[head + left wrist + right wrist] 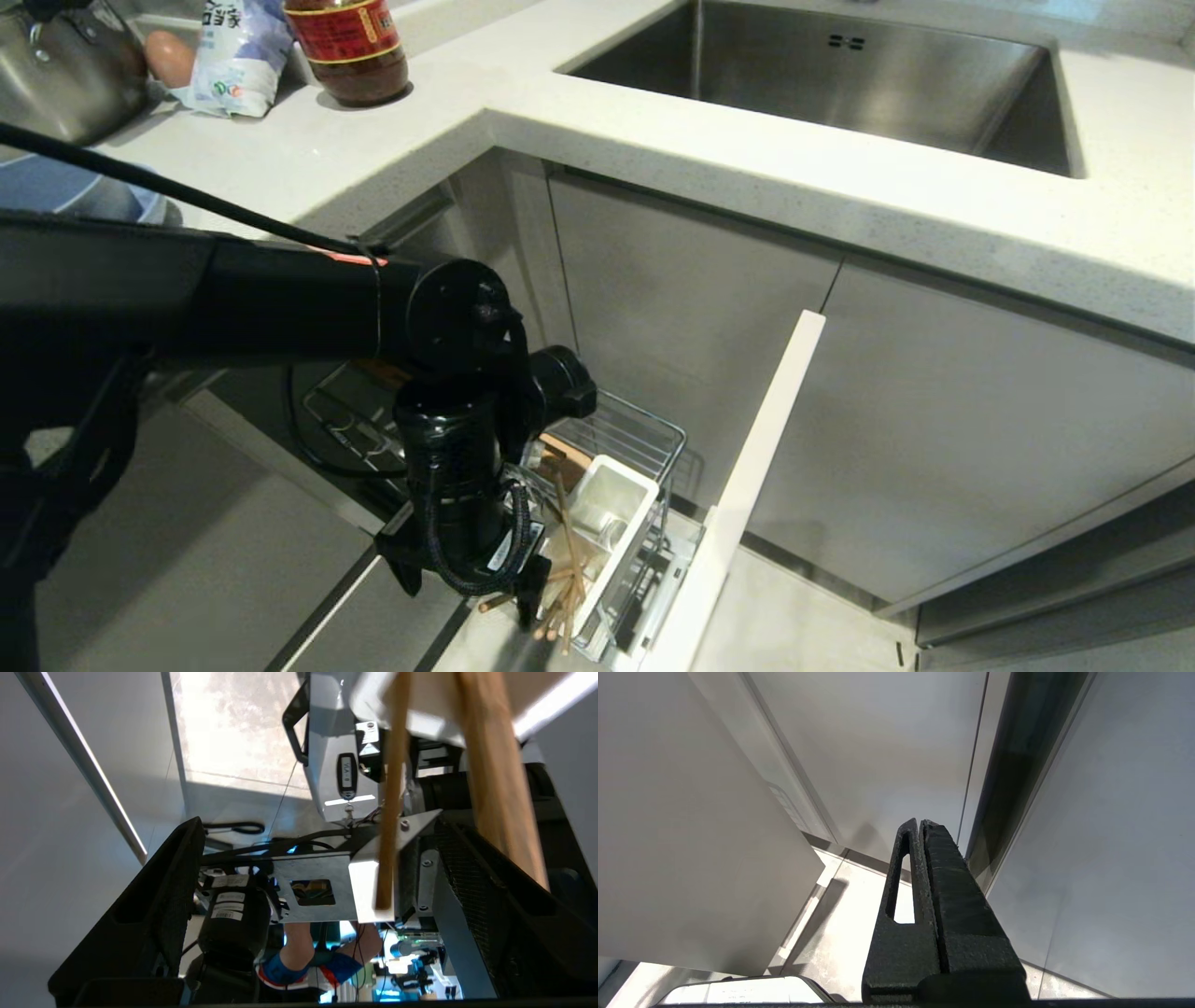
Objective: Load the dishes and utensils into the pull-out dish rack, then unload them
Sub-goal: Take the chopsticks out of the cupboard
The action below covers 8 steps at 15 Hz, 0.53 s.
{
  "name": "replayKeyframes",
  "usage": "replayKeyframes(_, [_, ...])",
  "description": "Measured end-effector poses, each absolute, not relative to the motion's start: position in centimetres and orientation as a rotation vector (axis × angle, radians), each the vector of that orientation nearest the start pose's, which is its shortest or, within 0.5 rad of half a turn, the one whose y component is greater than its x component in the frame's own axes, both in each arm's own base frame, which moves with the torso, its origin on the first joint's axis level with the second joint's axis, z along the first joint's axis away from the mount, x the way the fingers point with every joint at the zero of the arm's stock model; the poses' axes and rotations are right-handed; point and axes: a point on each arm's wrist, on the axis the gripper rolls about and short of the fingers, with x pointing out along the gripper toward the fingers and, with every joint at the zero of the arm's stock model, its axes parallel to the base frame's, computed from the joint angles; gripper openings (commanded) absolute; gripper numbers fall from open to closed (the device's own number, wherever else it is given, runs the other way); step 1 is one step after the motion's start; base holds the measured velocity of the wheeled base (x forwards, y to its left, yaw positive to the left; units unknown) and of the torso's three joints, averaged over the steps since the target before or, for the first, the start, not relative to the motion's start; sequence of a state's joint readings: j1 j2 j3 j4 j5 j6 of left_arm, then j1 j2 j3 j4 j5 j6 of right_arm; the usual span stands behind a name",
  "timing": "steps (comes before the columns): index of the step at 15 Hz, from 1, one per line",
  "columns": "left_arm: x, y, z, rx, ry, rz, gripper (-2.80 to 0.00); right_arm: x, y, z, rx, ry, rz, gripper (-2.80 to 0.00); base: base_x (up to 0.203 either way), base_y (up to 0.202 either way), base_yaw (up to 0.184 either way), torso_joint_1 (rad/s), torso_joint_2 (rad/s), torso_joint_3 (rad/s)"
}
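My left claw (299, 872) spread wide, lower centre, chopsticks (566, 560) between fingers; centre both sticks before closing.

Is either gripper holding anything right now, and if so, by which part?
Nothing is held. The left gripper is open beside the chopsticks at the pull-out dish rack; the right gripper is shut on nothing.

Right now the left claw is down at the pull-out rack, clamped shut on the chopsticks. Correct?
Not quite. The left claw is at the pull-out rack, but it is open: the left wrist view shows its fingers spread wide, with the chopsticks between them, ungripped.
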State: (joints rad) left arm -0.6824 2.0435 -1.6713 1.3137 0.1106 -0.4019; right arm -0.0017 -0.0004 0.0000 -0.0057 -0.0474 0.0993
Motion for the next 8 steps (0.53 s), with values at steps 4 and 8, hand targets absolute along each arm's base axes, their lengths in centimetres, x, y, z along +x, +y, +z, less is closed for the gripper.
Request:
replayKeyframes(4, [25.6, -19.7, 16.1, 0.346, 1.625, -0.09, 0.0, -2.3, -0.1, 7.6, 0.099, -0.009, -0.049, -2.8, 0.0, 0.0, 0.0, 0.0, 0.0, 0.0])
replayKeyframes(8, [26.0, -20.0, 15.9, 0.312, 1.641, -0.114, -2.8, -2.3, -0.1, 7.6, 0.099, -0.009, -0.049, -2.8, 0.0, 0.0, 0.0, 0.0, 0.0, 0.0])
